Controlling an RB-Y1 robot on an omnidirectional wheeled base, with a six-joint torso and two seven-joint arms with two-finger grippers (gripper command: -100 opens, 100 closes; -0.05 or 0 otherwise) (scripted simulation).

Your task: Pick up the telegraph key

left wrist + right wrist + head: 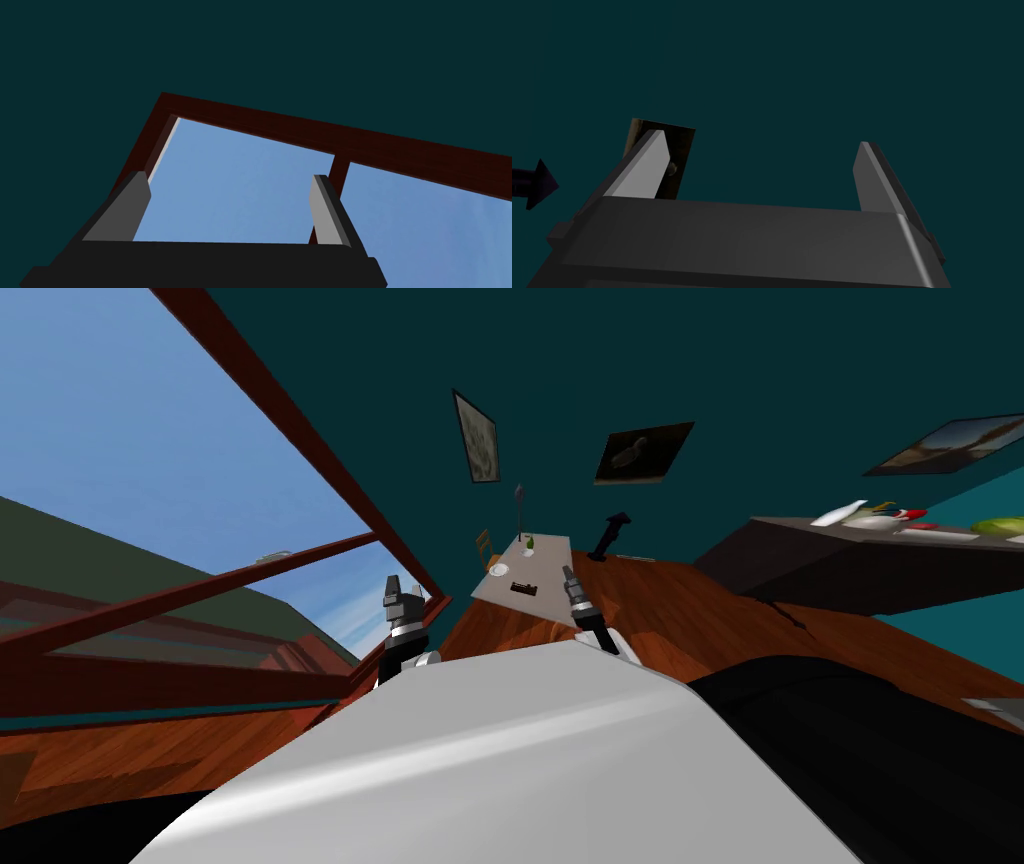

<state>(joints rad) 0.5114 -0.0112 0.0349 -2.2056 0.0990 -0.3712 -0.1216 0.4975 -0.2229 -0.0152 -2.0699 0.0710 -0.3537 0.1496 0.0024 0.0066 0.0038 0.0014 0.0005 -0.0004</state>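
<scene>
A small dark telegraph key (524, 588) lies near the front edge of a light grey table (548, 560), well apart from the left gripper (395, 581) and right gripper (568, 576), both spread wide and holding nothing.

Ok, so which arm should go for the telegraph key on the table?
Right, probably. In the head view the right gripper, open, points up at the wall and shows just beside the telegraph key. The left gripper, also open, sits off by the window.
</scene>
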